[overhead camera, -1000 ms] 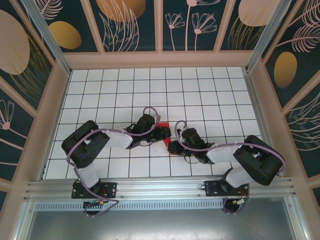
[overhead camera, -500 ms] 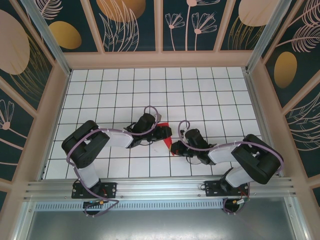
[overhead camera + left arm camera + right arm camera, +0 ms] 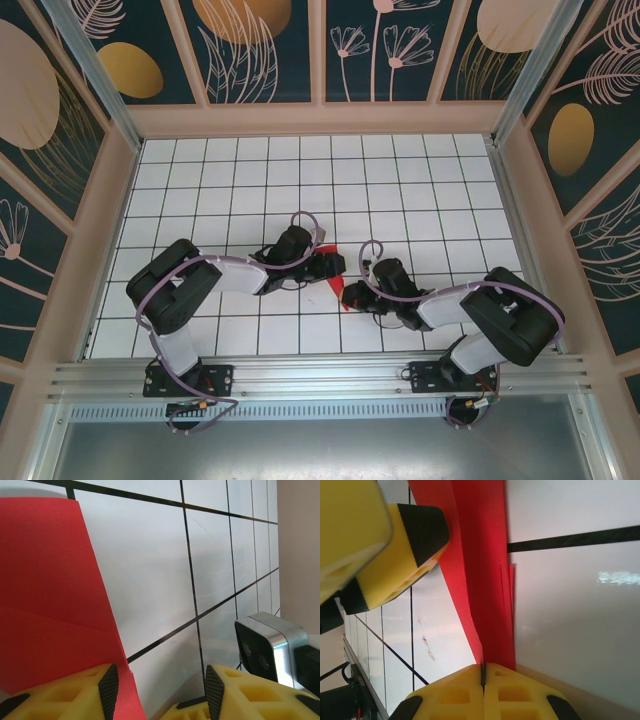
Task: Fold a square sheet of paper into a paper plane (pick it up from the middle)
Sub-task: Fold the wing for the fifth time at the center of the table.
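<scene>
R pincer [image 3: 483, 672] closed tight on red paper [image 3: 480, 570], shifted slightly right; more red now shows beside it.

Left arm [image 3: 225, 277] and right arm [image 3: 450, 300]: black joints, white links, lilac cables [image 3: 300, 216]; yellow fingers [image 3: 60, 695] with black textured pads [image 3: 109, 687]

The sheet of paper [image 3: 45, 580] is thin, matt red stock with sharp creases, lying on a table [image 3: 150, 570] whose white tiled top is smooth and glossy enough to carry pale reflections. The left gripper [image 3: 157, 690] and right gripper [image 3: 482, 677] have matt yellow plastic fingers, faced with black, finely cross-hatched, rubbery-looking pads [image 3: 422, 527]. Along the table's near edge runs a rail [image 3: 320, 375] of dull brushed metal.
</scene>
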Motion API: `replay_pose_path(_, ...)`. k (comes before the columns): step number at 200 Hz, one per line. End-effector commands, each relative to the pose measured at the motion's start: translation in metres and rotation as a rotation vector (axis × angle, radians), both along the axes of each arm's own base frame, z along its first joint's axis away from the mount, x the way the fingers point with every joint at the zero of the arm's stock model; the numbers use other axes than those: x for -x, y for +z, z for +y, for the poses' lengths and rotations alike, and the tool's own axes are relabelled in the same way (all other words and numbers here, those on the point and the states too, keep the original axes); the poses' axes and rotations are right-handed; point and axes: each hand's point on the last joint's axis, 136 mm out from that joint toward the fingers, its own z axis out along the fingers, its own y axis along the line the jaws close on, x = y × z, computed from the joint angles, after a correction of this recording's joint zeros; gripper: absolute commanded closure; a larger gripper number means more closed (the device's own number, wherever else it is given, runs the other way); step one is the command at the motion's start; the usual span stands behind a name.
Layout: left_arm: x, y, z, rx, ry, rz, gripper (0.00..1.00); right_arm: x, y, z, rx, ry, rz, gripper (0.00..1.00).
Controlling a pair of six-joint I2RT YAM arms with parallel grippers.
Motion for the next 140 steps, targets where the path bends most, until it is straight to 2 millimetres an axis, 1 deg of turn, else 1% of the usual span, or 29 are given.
replay_pose_path(1, -0.003, -0.008, 0.001, -0.026, -0.011, -0.001, 0.49, 0.010, -0.013, -0.008, 0.037, -0.001, 0.069, 0.90)
replay_pose_path(57, -0.001, -0.016, 0.003, -0.049, -0.019, 0.004, 0.49, 0.004, 0.001, -0.004, 0.038, 0.000, 0.054, 0.78)
replay_pose_path(105, -0.001, -0.018, 0.003, -0.054, -0.025, 0.007, 0.49, 0.000, 0.007, -0.009, 0.055, -0.027, 0.046, 0.77)
replay_pose_path(140, 0.000, -0.019, 0.003, -0.057, -0.026, 0.010, 0.49, 0.000, 0.010, -0.009, 0.043, -0.016, 0.044, 0.85)
